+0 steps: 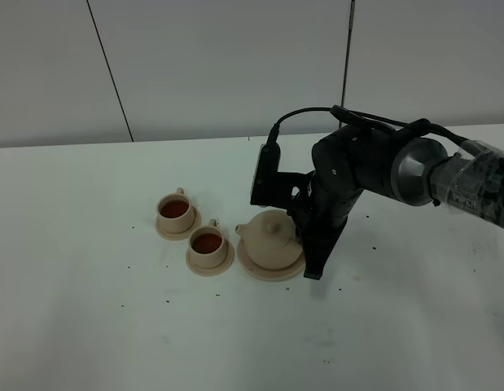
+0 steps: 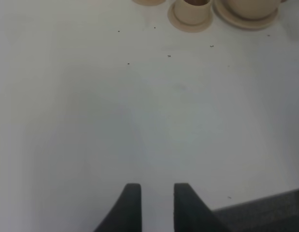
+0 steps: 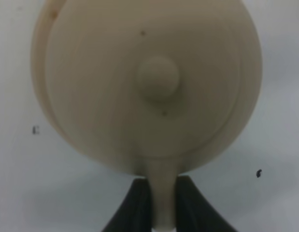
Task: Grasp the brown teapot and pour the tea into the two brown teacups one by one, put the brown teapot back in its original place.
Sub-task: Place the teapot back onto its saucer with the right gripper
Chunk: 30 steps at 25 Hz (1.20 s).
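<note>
The brown teapot [image 1: 272, 236] sits on its wide saucer [image 1: 260, 271], its original place, spout towards the two brown teacups. Both cups [image 1: 174, 210] [image 1: 207, 243] stand on small saucers and hold dark tea. My right gripper [image 1: 306, 247] reaches down at the pot's right side. In the right wrist view the gripper [image 3: 163, 205] is shut on the loop handle [image 3: 162, 179] of the teapot [image 3: 149, 82]. My left gripper [image 2: 156, 203] hovers open over bare table, well short of the near cup [image 2: 192, 9] and the teapot [image 2: 250, 6]. It holds nothing.
Small dark specks [image 1: 166, 300] are scattered over the white table [image 1: 113, 326] around the tea set. The right arm's bulky black wrist [image 1: 349, 175] hangs over the area behind and right of the teapot. A grey table edge [image 2: 265, 212] shows near the left gripper.
</note>
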{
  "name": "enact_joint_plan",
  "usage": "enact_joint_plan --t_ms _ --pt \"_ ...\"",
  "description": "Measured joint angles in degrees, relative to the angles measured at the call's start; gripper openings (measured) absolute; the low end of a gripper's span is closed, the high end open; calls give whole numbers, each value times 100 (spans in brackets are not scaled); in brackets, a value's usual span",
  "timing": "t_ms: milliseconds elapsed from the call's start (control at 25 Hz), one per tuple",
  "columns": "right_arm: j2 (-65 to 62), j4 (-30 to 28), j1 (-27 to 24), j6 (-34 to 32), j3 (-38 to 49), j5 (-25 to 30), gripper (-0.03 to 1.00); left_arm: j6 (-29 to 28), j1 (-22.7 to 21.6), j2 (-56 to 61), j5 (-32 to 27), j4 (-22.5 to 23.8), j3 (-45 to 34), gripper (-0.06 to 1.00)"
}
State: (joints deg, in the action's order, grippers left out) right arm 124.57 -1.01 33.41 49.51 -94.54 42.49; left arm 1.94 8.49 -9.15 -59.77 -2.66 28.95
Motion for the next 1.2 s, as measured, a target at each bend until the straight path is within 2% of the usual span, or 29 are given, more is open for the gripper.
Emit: enact_joint_plan --t_ms 360,800,1200 --pt "0 31 0 0 0 -2 14 0 0 0 0 0 0 24" --pt "0 42 0 -6 0 72 40 0 0 0 0 0 0 24" --pt "0 -58 0 -134 0 72 41 0 0 0 0 0 0 24"
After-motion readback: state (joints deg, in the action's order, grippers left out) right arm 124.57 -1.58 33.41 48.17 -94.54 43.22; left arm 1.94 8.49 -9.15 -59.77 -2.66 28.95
